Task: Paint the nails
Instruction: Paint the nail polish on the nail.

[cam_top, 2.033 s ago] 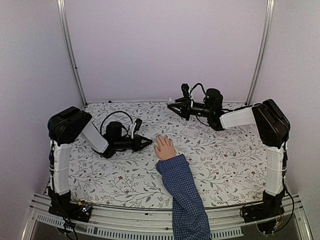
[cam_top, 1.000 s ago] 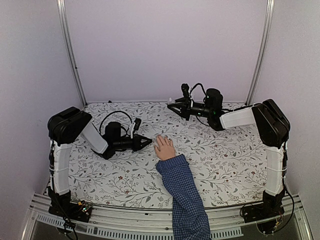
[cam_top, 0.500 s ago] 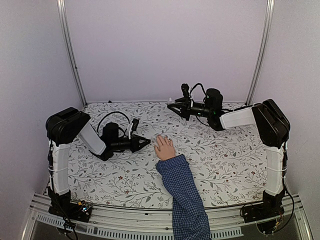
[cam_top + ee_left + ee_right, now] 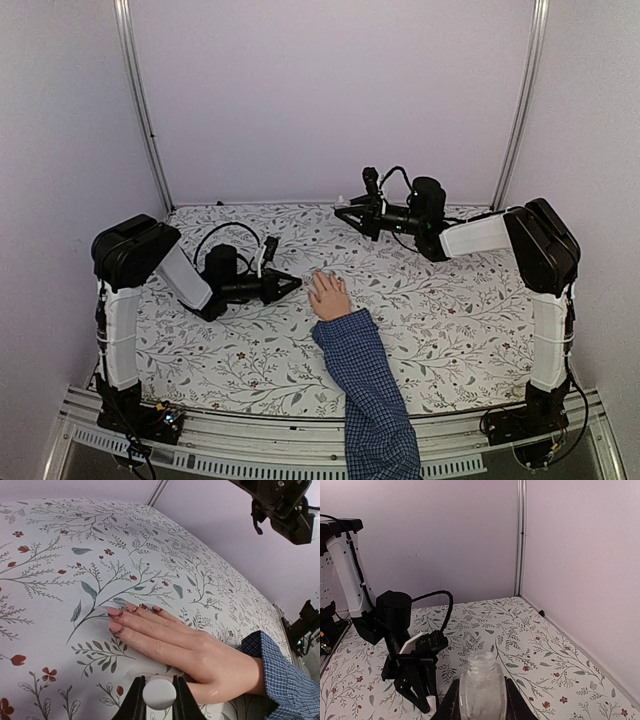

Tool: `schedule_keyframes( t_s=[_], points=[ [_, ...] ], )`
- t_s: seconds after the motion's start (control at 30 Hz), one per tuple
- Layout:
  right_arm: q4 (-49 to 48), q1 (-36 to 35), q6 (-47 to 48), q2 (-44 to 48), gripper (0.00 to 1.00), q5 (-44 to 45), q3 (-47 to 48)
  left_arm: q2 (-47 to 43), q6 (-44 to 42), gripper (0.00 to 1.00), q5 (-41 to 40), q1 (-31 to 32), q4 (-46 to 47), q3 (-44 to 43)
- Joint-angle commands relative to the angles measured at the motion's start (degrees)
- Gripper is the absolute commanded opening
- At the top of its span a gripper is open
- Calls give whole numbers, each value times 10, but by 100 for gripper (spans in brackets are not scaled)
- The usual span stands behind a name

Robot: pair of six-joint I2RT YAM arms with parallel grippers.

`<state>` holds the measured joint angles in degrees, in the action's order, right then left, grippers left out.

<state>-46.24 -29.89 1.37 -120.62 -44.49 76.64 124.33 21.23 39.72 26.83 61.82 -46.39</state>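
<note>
Left hand (image 4: 295, 284) sits low over the desk (image 4: 450, 320), about mid-desk, tip pointing at the fingers (image 4: 150, 625), just beside them but not touching. Its jaws are clamped on a white round-ended piece (image 4: 159, 692); can't tell what it is.

Right hand (image 4: 342, 212) is raised near the far edge, centre, well apart from the fingers. It's closed around a small clear bottle (image 4: 481, 690), upright with the neck uncapped.

A blue checked sleeve (image 4: 365, 385) comes in from the near edge, centre. The fingers lie flat, palm down, on the floral cover. The nails (image 4: 131, 608) point toward the far edge and show dark reddish streaks in the left wrist view.
</note>
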Motion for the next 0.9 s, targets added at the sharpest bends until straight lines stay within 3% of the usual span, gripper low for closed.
schedule_keyframes(
  t_s=[0.0, 0.87],
  points=[
    [2, 0, 3, -6, 0, 1, -2, 10, 2, 0, 9, 1, 9, -11],
    [1, 0, 6, -6, 0, 2, -3, 22, -7, 0, 1, 6, -19, -23]
  ],
)
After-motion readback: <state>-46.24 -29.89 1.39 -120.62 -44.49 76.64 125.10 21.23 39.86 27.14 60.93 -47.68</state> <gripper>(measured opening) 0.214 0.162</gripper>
